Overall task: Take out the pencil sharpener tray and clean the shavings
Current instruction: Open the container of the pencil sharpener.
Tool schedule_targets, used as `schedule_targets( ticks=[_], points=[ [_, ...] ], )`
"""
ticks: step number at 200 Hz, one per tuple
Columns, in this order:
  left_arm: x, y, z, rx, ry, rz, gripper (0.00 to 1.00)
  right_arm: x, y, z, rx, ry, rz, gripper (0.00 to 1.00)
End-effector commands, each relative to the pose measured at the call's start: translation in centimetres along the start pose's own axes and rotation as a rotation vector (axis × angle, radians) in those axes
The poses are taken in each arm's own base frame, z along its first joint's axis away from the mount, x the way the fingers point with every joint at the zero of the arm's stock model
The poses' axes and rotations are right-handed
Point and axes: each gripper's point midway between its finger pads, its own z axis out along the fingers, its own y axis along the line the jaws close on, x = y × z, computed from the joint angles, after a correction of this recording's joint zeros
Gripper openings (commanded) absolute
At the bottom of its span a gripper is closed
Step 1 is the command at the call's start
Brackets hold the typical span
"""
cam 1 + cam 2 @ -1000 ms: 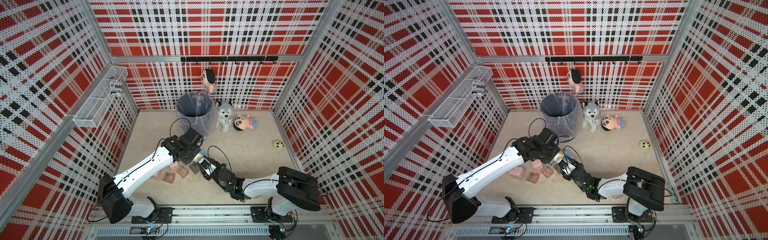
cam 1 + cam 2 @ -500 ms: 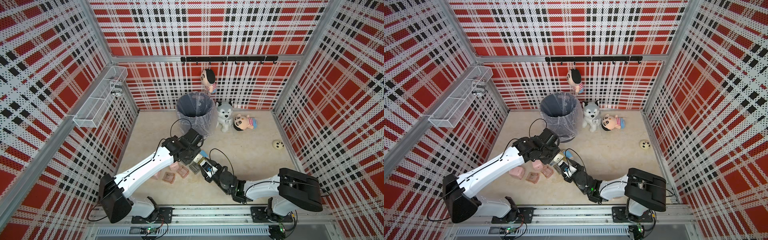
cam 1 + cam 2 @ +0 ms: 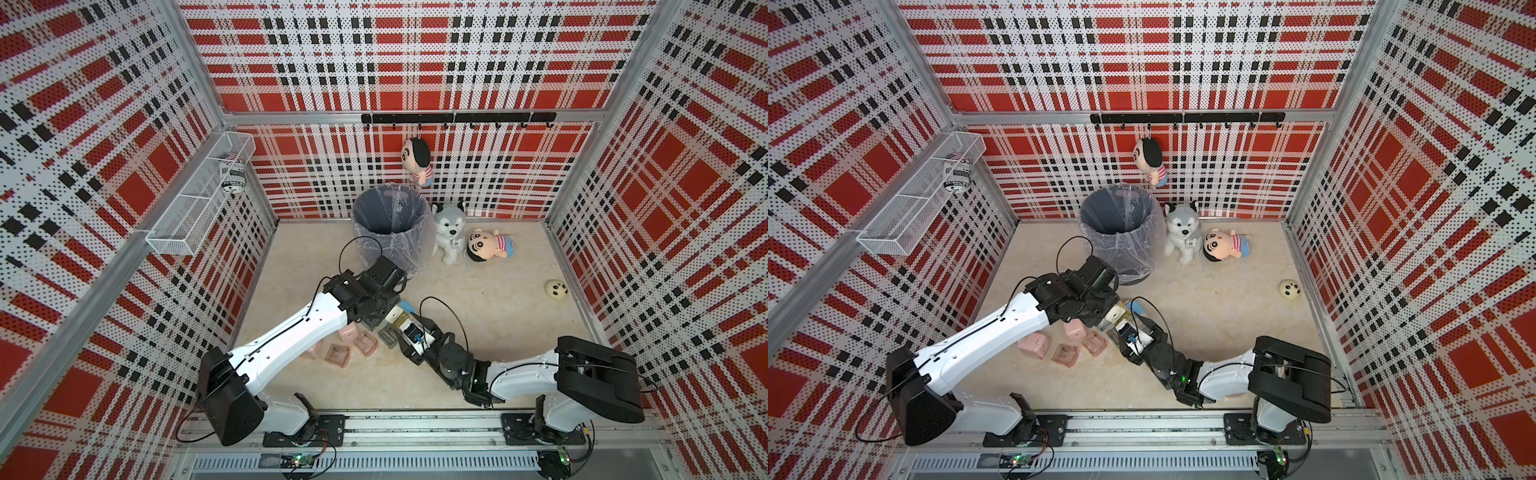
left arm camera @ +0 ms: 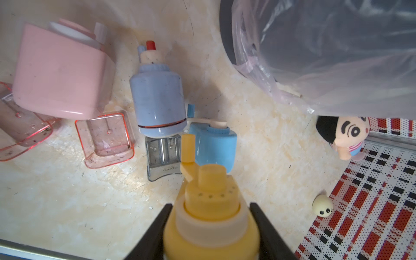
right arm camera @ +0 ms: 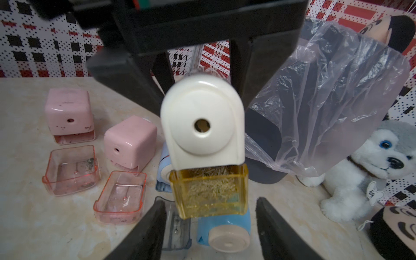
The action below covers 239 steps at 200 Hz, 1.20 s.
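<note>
Left end effector (image 4: 210, 208) clamps the cream-and-yellow plastic pencil sharpener (image 5: 202, 126) aloft; its amber translucent shavings tray (image 5: 209, 184), seated in the base between the parted jaws of the right end effector (image 5: 209, 203), appears light, slick and rigid, so pinch its side walls.

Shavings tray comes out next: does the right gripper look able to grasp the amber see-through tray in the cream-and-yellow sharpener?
Probably yes: the right gripper stands open astride the amber tray, nothing between, while the left gripper holds the cream sharpener.
</note>
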Motion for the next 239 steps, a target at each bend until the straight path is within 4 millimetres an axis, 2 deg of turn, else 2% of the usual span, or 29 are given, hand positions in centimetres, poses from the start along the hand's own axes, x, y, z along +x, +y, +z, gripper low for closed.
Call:
schedule_targets(
  ticks=[1,34,59,102,153,189,239],
  points=[
    [-0.9,-1.0,-0.9,0.042,-0.039,-0.011,0.34,-0.7,0.3,0.5,0.015,-0.014,0.024,0.78],
    [-1.0,-0.8,-1.1,0.048,-0.044,-0.021,0.34,-0.3,0.5,1.1,0.023,0.002,0.017,0.80],
    [-1.1,-0.9,-1.3,0.053,-0.047,-0.022,0.34,0.2,0.6,1.6,0.033,0.023,0.008,0.71],
    [-1.1,-0.8,-1.2,0.049,-0.046,-0.021,0.34,0.0,0.7,1.8,0.017,0.015,0.017,0.56],
    [-0.9,-1.0,-1.1,0.047,-0.043,-0.015,0.34,0.1,0.6,2.2,0.019,0.021,0.017,0.55],
    [-1.0,-0.8,-1.1,0.044,-0.049,-0.017,0.34,0.1,0.7,2.1,0.013,0.020,0.019,0.49],
    [-2.0,-0.4,-1.1,0.018,-0.095,-0.025,0.34,-0.1,0.3,0.8,-0.005,-0.011,0.036,0.47]
  ],
)
